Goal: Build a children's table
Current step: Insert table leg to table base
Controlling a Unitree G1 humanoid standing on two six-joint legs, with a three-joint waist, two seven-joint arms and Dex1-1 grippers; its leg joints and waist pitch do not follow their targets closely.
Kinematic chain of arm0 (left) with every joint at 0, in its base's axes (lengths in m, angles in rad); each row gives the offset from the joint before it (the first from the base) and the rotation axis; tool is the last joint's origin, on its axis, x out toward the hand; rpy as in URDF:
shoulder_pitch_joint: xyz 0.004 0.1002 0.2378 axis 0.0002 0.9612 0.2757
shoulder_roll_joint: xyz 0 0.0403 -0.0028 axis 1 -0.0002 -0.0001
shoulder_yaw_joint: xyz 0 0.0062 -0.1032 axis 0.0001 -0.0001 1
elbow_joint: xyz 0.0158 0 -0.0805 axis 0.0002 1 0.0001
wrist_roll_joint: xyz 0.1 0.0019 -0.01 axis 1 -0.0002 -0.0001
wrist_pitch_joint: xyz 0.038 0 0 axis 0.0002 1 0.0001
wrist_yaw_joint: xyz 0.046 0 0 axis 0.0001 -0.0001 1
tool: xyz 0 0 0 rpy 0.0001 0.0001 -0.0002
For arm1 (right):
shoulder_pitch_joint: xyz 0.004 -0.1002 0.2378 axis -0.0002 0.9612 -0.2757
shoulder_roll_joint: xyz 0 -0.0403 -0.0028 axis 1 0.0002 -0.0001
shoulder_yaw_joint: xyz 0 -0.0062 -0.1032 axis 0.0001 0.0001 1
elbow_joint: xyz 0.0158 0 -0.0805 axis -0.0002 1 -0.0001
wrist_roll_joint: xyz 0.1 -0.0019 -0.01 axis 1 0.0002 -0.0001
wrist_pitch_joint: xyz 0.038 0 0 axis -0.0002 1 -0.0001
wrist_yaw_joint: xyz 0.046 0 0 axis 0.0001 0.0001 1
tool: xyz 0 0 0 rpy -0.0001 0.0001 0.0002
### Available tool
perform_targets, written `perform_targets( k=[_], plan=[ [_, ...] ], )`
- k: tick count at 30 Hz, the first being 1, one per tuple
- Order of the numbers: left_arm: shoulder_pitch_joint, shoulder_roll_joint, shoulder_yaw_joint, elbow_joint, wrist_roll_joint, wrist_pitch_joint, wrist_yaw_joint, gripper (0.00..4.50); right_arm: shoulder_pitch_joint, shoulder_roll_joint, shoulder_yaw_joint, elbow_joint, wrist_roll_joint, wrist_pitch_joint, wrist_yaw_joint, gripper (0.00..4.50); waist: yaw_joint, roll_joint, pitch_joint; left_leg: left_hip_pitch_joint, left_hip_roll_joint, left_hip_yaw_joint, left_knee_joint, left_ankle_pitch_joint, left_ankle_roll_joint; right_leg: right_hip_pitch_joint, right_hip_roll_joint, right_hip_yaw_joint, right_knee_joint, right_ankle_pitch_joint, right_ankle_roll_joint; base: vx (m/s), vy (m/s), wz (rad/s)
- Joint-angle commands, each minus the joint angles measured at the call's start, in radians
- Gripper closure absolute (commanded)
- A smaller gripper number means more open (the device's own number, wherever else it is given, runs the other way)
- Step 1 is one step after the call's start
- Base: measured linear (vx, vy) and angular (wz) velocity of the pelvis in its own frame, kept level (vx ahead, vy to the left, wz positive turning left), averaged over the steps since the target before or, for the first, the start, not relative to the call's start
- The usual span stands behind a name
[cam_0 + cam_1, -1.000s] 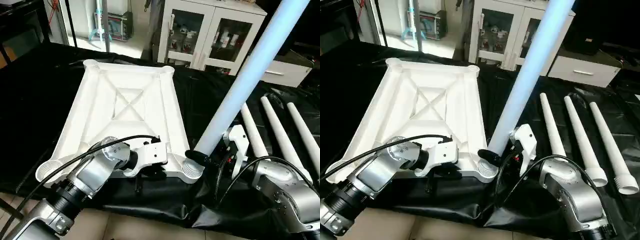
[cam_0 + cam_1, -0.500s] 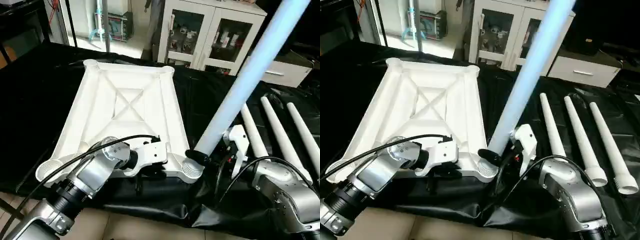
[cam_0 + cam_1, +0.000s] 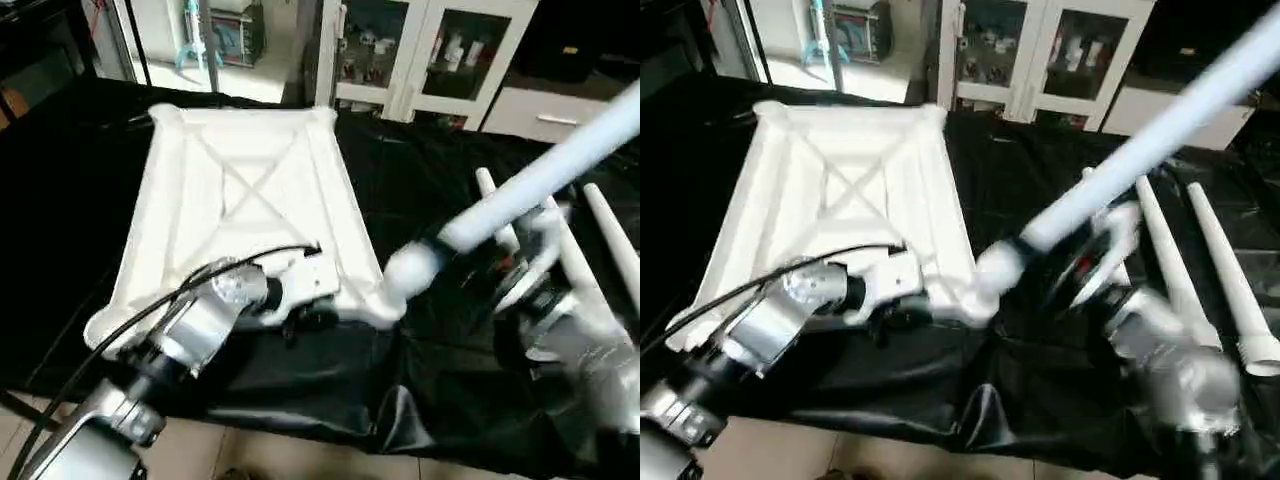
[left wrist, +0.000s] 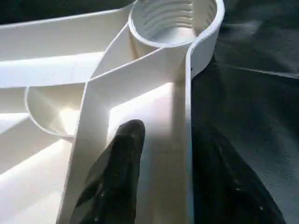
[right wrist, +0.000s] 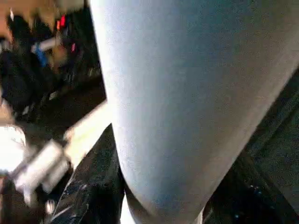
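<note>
forearms: silver metal cylinders, left arm (image 3: 195, 335), right arm (image 3: 1170, 365)
wrist housings: white plastic
cable: black, looping over left wrist (image 3: 240, 262)
fingers: black, glossy (image 4: 117, 177)
right wrist: red marks

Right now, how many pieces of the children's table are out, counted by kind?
White tabletop: 1
White tapered legs: 4 (1 raised leg held at a slant, 3 lying legs on the black cloth)
Total: 5
</note>
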Motion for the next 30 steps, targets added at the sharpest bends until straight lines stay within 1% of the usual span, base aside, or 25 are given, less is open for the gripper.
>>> perform_targets(
  k=[1, 3, 4, 5, 6, 7, 9, 12, 13, 14, 16, 17, 18, 19, 20, 21, 22, 23, 24, 25, 26, 27, 28, 29, 30],
  plan=[
    [0.002, 0.002, 0.005, 0.05, 0.034, 0.002, 0.033, 2.38, -0.016, -0.019, -0.038, -0.038, 0.033, 0.029, -0.015, 2.66, 0.003, 0.001, -0.053, 0.019, 0.081, -0.036, -0.069, -0.15, 0.026, 0.027, -0.081, 0.044, -0.053, -0.119, -0.206, 0.0, 0.0, 0.0],
    [-0.006, -0.006, 0.008, 0.077, 0.041, -0.015, 0.062, 2.2, -0.037, -0.036, -0.054, -0.055, 0.043, 0.049, -0.027, 2.66, 0.002, -0.001, -0.057, 0.018, 0.078, -0.033, -0.061, -0.082, 0.055, 0.033, -0.076, 0.042, -0.039, -0.008, -0.233, 0.0, 0.0, 0.0],
    [-0.007, -0.008, 0.008, 0.082, 0.043, -0.02, 0.07, 2.09, -0.038, -0.041, -0.055, -0.058, 0.044, 0.054, -0.028, 2.66, 0.003, -0.001, -0.058, 0.017, 0.077, -0.032, -0.059, -0.065, 0.066, 0.035, -0.075, 0.042, -0.037, 0.015, -0.24, 0.0, 0.0, 0.0],
    [-0.009, -0.013, 0.012, 0.086, 0.04, -0.023, 0.077, 2.01, -0.038, -0.045, -0.052, -0.061, 0.042, 0.057, -0.028, 2.66, 0.004, -0.001, -0.059, 0.019, 0.078, -0.03, -0.055, -0.045, 0.091, 0.037, -0.077, 0.042, -0.033, 0.047, -0.261, 0.0, 0.0, 0.0],
    [-0.012, -0.022, 0.019, 0.092, 0.034, -0.025, 0.087, 1.89, -0.035, -0.054, -0.046, -0.067, 0.034, 0.063, -0.03, 2.66, 0.005, 0.001, -0.058, 0.02, 0.078, -0.029, -0.056, -0.051, 0.093, 0.036, -0.077, 0.042, -0.034, 0.039, -0.266, 0.0, 0.0, 0.0],
    [-0.012, -0.022, 0.02, 0.092, 0.033, -0.026, 0.087, 1.89, -0.035, -0.054, -0.045, -0.067, 0.033, 0.064, -0.03, 2.66, 0.006, 0.001, -0.056, 0.022, 0.079, -0.028, -0.056, -0.072, 0.093, 0.035, -0.077, 0.042, -0.038, 0.009, -0.27, 0.0, 0.0, 0.0],
    [-0.006, -0.059, 0.055, 0.072, -0.011, -0.023, 0.091, 1.58, -0.012, -0.069, -0.015, -0.076, -0.017, 0.068, -0.049, 2.66, 0.008, 0.002, -0.054, 0.024, 0.081, -0.028, -0.057, -0.103, 0.078, 0.034, -0.078, 0.042, -0.044, -0.051, -0.267, 0.0, 0.0, 0.0],
    [0.005, -0.074, 0.096, 0.01, -0.058, -0.004, 0.099, 1.54, 0.011, -0.07, 0.002, -0.097, -0.041, 0.071, -0.072, 2.66, 0.011, 0.007, -0.055, 0.028, 0.083, -0.029, -0.06, -0.14, 0.047, 0.031, -0.078, 0.042, -0.049, -0.102, -0.252, 0.0, 0.0, 0.0],
    [0.005, -0.074, 0.099, 0.005, -0.061, -0.002, 0.099, 1.54, 0.012, -0.071, 0.003, -0.099, -0.042, 0.072, -0.074, 2.66, 0.012, 0.006, -0.055, 0.027, 0.084, -0.03, -0.06, -0.138, 0.043, 0.032, -0.078, 0.042, -0.047, -0.099, -0.253, 0.0, 0.0, 0.0],
    [0.015, -0.083, 0.15, -0.066, -0.12, 0.046, 0.093, 1.54, 0.023, -0.071, 0.008, -0.132, -0.046, 0.085, -0.095, 2.66, 0.012, 0.009, -0.059, 0.027, 0.084, -0.031, -0.06, -0.125, 0.038, 0.035, -0.077, 0.041, -0.041, -0.072, -0.257, 0.0, 0.0, 0.0],
    [0.021, -0.092, 0.188, -0.113, -0.162, 0.077, 0.092, 1.54, 0.031, -0.07, 0.009, -0.158, -0.042, 0.097, -0.108, 2.66, 0.013, 0.008, -0.06, 0.026, 0.082, -0.03, -0.057, -0.1, 0.045, 0.036, -0.075, 0.041, -0.036, -0.019, -0.271, 0.0, 0.0, 0.0],
    [0.023, -0.095, 0.216, -0.157, -0.19, 0.106, 0.095, 1.54, 0.039, -0.073, 0.01, -0.183, -0.046, 0.107, -0.123, 2.66, 0.016, 0.012, -0.059, 0.025, 0.082, -0.03, -0.056, -0.091, 0.052, 0.038, -0.077, 0.041, -0.034, -0.003, -0.278, 0.0, 0.0, 0.0],
    [0.027, -0.099, 0.258, -0.226, -0.232, 0.133, 0.1, 1.54, 0.052, -0.083, 0.014, -0.222, -0.059, 0.126, -0.152, 2.66, 0.017, 0.01, -0.059, 0.024, 0.081, -0.029, -0.055, -0.088, 0.056, 0.038, -0.077, 0.042, -0.035, 0.0, -0.278, 0.0, 0.0, 0.0],
    [0.027, -0.099, 0.261, -0.232, -0.235, 0.135, 0.1, 1.54, 0.053, -0.084, 0.015, -0.225, -0.06, 0.128, -0.154, 2.66, 0.02, 0.015, -0.06, 0.025, 0.082, -0.03, -0.055, -0.085, 0.052, 0.039, -0.075, 0.041, -0.034, 0.003, -0.28, 0.0, 0.0, 0.0],
    [0.033, -0.106, 0.3, -0.294, -0.272, 0.159, 0.111, 1.54, 0.065, -0.088, 0.016, -0.261, -0.076, 0.146, -0.194, 2.66, 0.02, 0.015, -0.059, 0.024, 0.081, -0.03, -0.055, -0.087, 0.049, 0.04, -0.074, 0.041, -0.032, -0.003, -0.279, 0.0, 0.0, 0.0],
    [0.05, -0.14, 0.386, -0.374, -0.305, 0.198, 0.192, 1.54, 0.097, -0.087, 0.023, -0.33, -0.108, 0.168, -0.254, 2.66, 0.023, 0.022, -0.061, 0.025, 0.082, -0.029, -0.053, -0.087, 0.042, 0.04, -0.074, 0.042, -0.032, -0.006, -0.279, 0.0, 0.0, 0.0],
    [0.054, -0.149, 0.403, -0.382, -0.308, 0.203, 0.215, 1.54, 0.104, -0.088, 0.027, -0.341, -0.117, 0.17, -0.262, 2.66, 0.024, 0.02, -0.06, 0.023, 0.083, -0.03, -0.053, -0.087, 0.04, 0.042, -0.074, 0.042, -0.032, 0.001, -0.279, 0.0, 0.0, 0.0],
    [0.058, -0.157, 0.418, -0.389, -0.31, 0.208, 0.235, 1.54, 0.11, -0.089, 0.031, -0.351, -0.125, 0.172, -0.268, 2.66, 0.025, 0.02, -0.059, 0.022, 0.081, -0.029, -0.052, -0.1, 0.043, 0.042, -0.073, 0.042, -0.036, -0.012, -0.275, 0.0, 0.0, 0.0],
    [0.082, -0.195, 0.479, -0.417, -0.339, 0.219, 0.303, 1.54, 0.127, -0.082, 0.043, -0.377, -0.169, 0.152, -0.3, 2.66, 0.028, 0.028, -0.059, 0.023, 0.078, -0.03, -0.051, -0.109, 0.043, 0.04, -0.073, 0.042, -0.039, -0.031, -0.27, 0.0, 0.0, 0.0],
    [0.082, -0.195, 0.479, -0.417, -0.339, 0.219, 0.303, 1.54, 0.127, -0.082, 0.043, -0.377, -0.169, 0.152, -0.3, 2.66, 0.026, 0.022, -0.056, 0.02, 0.078, -0.03, -0.052, -0.133, 0.033, 0.039, -0.071, 0.042, -0.044, -0.065, -0.26, 0.0, 0.0, 0.0],
    [0.119, -0.228, 0.536, -0.441, -0.348, 0.21, 0.382, 1.54, 0.142, -0.063, 0.058, -0.396, -0.241, 0.102, -0.348, 2.66, 0.026, 0.024, -0.056, 0.02, 0.079, -0.03, -0.052, -0.144, 0.026, 0.039, -0.072, 0.043, -0.043, -0.084, -0.255, 0.0, 0.0, 0.0],
    [0.137, -0.235, 0.549, -0.447, -0.332, 0.192, 0.416, 1.54, 0.146, -0.053, 0.069, -0.4, -0.284, 0.066, -0.37, 2.66, 0.022, 0.025, -0.051, 0.017, 0.076, -0.03, -0.053, -0.17, 0.019, 0.035, -0.07, 0.044, -0.052, -0.139, -0.234, 0.0, 0.0, 0.0],
    [0.178, -0.243, 0.56, -0.44, -0.283, 0.124, 0.482, 1.54, 0.146, -0.015, 0.088, -0.392, -0.351, 0.019, -0.434, 2.66, 0.02, 0.022, -0.048, 0.016, 0.076, -0.031, -0.055, -0.186, 0.013, 0.033, -0.069, 0.044, -0.055, -0.172, -0.219, 0.0, 0.0, 0.0],
    [0.217, -0.257, 0.569, -0.408, -0.218, 0.035, 0.574, 1.54, 0.145, 0.014, 0.109, -0.37, -0.4, -0.026, -0.471, 2.66, 0.012, 0.022, -0.047, 0.013, 0.074, -0.036, -0.057, -0.222, -0.004, 0.028, -0.068, 0.044, -0.065, -0.259, -0.162, 0.0, 0.0, 0.0],
    [0.242, -0.267, 0.575, -0.385, -0.177, -0.023, 0.636, 1.54, 0.144, 0.031, 0.123, -0.355, -0.426, -0.052, -0.492, 2.66, 0.01, 0.022, -0.046, 0.015, 0.072, -0.035, -0.058, -0.236, -0.008, 0.025, -0.065, 0.044, -0.067, -0.283, -0.145, 0.0, 0.0, 0.0]
  ],
)
